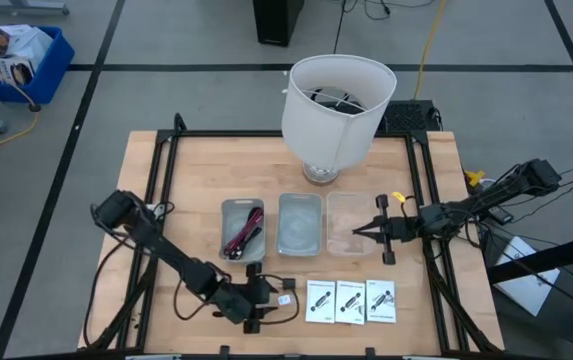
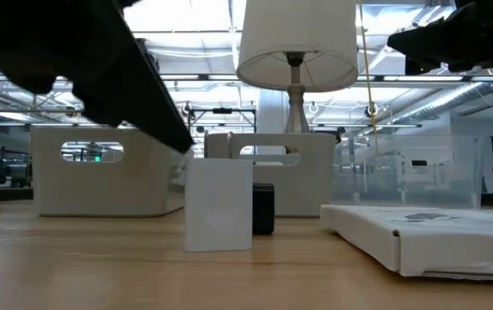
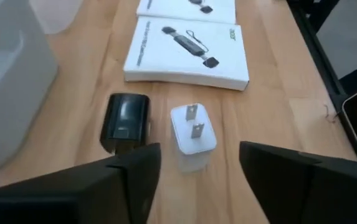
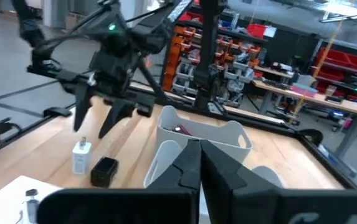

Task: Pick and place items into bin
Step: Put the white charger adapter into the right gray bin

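Note:
My left gripper point(image 3: 200, 180) is open and low over the table's near edge. Its fingertips stand on either side of the tiny white block point(image 3: 192, 134) with a gap on each side. The block point(image 2: 218, 205) stands upright, its two prongs on top. The black cube point(image 3: 125, 121) sits just beside it on its far side. Three white card packets point(image 1: 351, 300) lie flat to their right. Dark-red cables point(image 1: 243, 232) lie in the left grey bin. My right gripper point(image 1: 361, 234) is shut and hovers over the clear bin point(image 1: 351, 222).
Three bins stand in a row mid-table: the grey bin with cables point(image 4: 197, 140), a middle grey bin point(image 1: 300, 222) and the clear one. The big white lampshade point(image 1: 336, 100) stands behind them at the far edge. Bare wood lies left of the bins.

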Available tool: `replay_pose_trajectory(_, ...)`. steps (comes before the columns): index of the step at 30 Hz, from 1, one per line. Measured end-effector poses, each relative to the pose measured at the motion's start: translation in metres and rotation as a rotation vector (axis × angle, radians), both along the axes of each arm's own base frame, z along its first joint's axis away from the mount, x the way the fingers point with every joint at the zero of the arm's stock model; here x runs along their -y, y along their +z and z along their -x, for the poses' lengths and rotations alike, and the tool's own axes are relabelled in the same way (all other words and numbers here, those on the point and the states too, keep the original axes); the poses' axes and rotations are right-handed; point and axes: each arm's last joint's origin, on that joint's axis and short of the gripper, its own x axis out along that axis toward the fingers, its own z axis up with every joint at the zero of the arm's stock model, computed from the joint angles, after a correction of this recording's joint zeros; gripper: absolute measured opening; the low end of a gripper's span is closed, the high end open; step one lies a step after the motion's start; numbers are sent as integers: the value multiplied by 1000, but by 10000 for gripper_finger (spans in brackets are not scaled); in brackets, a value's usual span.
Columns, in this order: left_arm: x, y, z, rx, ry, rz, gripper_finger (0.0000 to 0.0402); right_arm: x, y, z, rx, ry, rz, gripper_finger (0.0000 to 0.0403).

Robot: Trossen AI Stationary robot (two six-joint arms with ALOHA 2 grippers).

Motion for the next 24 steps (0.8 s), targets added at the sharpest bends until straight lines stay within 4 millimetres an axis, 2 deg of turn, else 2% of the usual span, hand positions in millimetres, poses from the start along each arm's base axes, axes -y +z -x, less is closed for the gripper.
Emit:
replay_pose_trajectory(5, -1, -3, -5, 0, -1, 58, 251, 0, 0, 0, 0, -4, -4, 1)
replay_pose_trajectory(13, -10, -13, -15, -34, 38, 144, 253, 0, 1, 0, 14, -4, 5, 1)
replay_pose_trajectory(21, -16, -13, -19, -17, 94, 151, 253, 0, 2, 0, 16, -3, -3, 1)
replay_pose_trajectory(24, -16, -20, -22, -12, 100, 155, 253, 0, 2, 0, 16, -3, -8, 1)
